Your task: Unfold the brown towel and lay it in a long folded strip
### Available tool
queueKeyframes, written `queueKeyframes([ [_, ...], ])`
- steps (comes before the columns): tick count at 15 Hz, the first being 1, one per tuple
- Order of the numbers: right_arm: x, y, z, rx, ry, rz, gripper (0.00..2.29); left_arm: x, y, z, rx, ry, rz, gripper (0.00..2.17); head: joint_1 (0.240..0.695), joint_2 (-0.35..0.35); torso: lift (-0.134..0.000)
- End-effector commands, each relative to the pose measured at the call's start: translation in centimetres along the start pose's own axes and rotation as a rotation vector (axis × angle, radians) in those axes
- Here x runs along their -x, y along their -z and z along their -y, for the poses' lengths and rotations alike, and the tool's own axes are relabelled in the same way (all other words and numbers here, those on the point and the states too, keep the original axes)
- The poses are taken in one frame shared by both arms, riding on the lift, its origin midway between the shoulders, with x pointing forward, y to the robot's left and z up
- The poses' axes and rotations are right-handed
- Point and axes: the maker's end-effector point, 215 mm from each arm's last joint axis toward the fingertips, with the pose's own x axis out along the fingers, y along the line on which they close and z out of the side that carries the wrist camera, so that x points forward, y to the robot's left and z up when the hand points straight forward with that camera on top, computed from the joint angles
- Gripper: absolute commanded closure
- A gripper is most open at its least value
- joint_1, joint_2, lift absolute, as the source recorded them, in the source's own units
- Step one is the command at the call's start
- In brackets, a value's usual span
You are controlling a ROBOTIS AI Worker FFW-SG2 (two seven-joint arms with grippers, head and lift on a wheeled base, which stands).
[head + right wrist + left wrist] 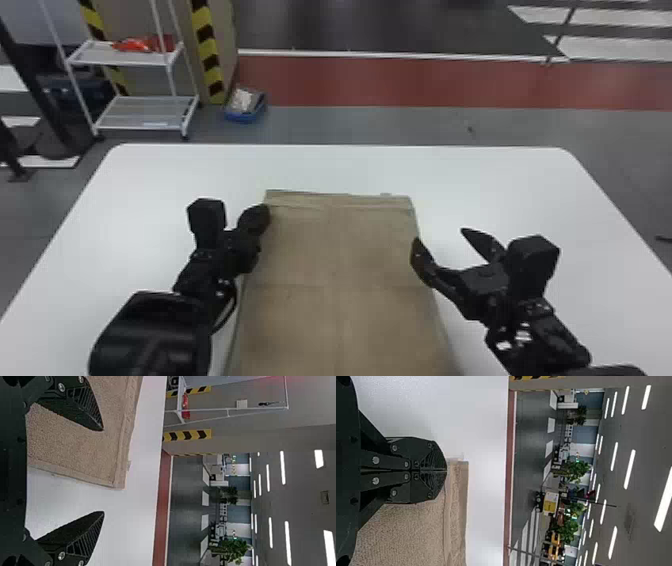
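Note:
The brown towel (332, 260) lies flat on the white table as a long rectangle, its near end running out of the head view's bottom edge. At its far left corner is my left gripper (260, 212), fingers together. In the left wrist view that gripper (446, 470) is shut with its tips at the edge of the towel (411, 530); whether cloth is pinched cannot be told. My right gripper (440, 237) stands open by the towel's right edge, one finger near or over the cloth. The right wrist view has the gripper (104, 471) spread wide around the side edge of the towel (71, 443).
The white table (525, 190) extends around the towel on the far, left and right sides. Beyond it on the floor stand a white wheeled rack (145, 112) and a blue bin (245, 112).

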Motion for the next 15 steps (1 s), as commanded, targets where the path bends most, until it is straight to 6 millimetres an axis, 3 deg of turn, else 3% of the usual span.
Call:
queueKeyframes([
  [1, -0.1, 0.1, 0.1, -0.003, 0.002, -0.003, 0.14, 1.4, -0.8, 0.7, 0.009, 0.008, 0.03, 1.74, 0.695, -0.047, -0.12],
  [6, -0.3, 0.0, 0.1, -0.003, 0.003, -0.001, 0.14, 5.8, -5.9, 4.6, 0.024, 0.071, 0.108, 1.74, 0.695, -0.059, -0.12],
  [8, -0.4, -0.2, 0.3, -0.002, 0.005, 0.002, 0.14, 7.0, -5.7, 6.8, 0.03, 0.112, 0.094, 1.74, 0.695, -0.07, -0.12],
  [10, -0.5, -0.5, 0.8, -0.002, 0.012, 0.007, 0.14, 8.9, -4.5, 11.1, 0.043, 0.204, 0.052, 1.74, 0.695, -0.099, -0.12],
  [11, -0.4, -0.3, 1.3, -0.002, 0.029, 0.004, 0.14, 9.9, -3.5, 14.2, 0.035, 0.26, 0.025, 1.74, 0.695, -0.115, -0.12],
  [14, -0.2, 0.0, 2.2, -0.016, 0.06, 0.001, 0.14, 11.7, 3.3, 21.3, -0.038, 0.382, -0.192, 1.74, 0.695, -0.189, -0.12],
  [15, -0.1, 0.0, 2.3, -0.017, 0.063, 0.001, 0.14, 12.1, 4.2, 22.8, -0.062, 0.415, -0.229, 1.74, 0.695, -0.22, -0.12],
])
